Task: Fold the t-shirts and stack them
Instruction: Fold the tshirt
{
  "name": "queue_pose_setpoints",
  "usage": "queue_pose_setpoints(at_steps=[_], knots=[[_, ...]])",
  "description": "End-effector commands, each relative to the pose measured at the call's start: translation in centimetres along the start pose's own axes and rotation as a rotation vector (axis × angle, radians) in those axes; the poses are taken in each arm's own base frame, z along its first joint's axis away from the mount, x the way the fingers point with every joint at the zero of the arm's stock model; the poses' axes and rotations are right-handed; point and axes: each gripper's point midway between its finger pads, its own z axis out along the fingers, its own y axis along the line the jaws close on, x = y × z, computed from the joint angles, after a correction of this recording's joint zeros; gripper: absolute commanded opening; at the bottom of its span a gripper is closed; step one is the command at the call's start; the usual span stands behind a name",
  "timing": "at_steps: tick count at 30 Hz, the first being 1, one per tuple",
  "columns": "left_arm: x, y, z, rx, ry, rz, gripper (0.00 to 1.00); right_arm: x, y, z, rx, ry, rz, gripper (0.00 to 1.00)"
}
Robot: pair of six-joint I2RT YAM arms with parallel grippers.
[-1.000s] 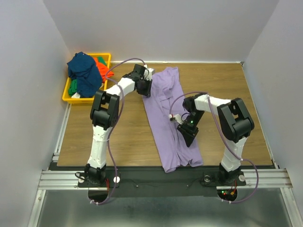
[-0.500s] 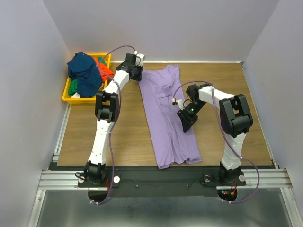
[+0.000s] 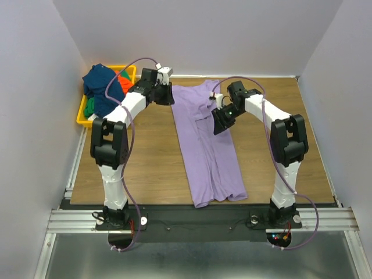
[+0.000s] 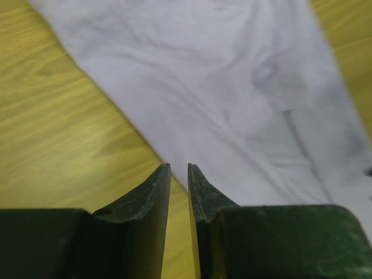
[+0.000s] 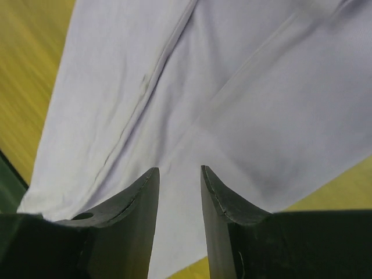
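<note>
The lavender t-shirt (image 3: 208,145) lies lengthwise mid-worktop (image 3: 145,157). A yellow bin (image 3: 83,119) heaped with other shirts (image 3: 102,87) sits far left. The left pincer (image 4: 179,167), barely apart beside the shirt's edge, and the right pincer (image 5: 179,170), apart over the cloth, both empty, have moved to its far end.

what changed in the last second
The left pincer reached out beside the far-left corner of the lavender cloth t-shirt; the right pincer slid farther up its right side. The shirt now lies flatter and straighter, and neither pincer holds it. The yellow plastic bin and the navy cloth t-shirt in it stayed put.
</note>
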Motion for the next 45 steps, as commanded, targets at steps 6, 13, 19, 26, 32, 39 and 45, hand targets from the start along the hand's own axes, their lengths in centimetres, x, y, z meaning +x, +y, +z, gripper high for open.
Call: queue_pose_setpoints(at_steps=[6, 13, 19, 26, 32, 39, 45], knots=[[4.4, -5.6, -0.2, 0.126, 0.046, -0.197, 0.30, -7.2, -4.6, 1.8, 0.048, -0.193, 0.110, 0.40], [8.2, -4.4, 2.2, 0.054, 0.143, -0.276, 0.28, -7.4, -7.8, 3.7, 0.127, -0.182, 0.139, 0.37], [9.4, -1.2, 4.6, -0.099, 0.188, -0.266, 0.26, -6.4, -9.6, 5.6, 0.157, -0.171, 0.201, 0.36], [7.8, 3.5, 7.1, -0.236, 0.204, -0.234, 0.24, -5.9, -11.2, 8.0, 0.156, -0.164, 0.267, 0.35], [4.6, 6.9, 8.6, -0.265, 0.171, -0.226, 0.23, -8.1, -14.3, 7.8, 0.241, -0.242, 0.321, 0.35], [-1.2, 6.1, 7.0, -0.168, 0.054, -0.111, 0.23, -10.2, -13.7, 7.4, 0.151, -0.292, 0.283, 0.51], [-4.3, -0.2, -1.5, 0.035, -0.046, 0.084, 0.30, -11.2, -4.7, -0.3, -0.010, -0.360, 0.078, 0.72]])
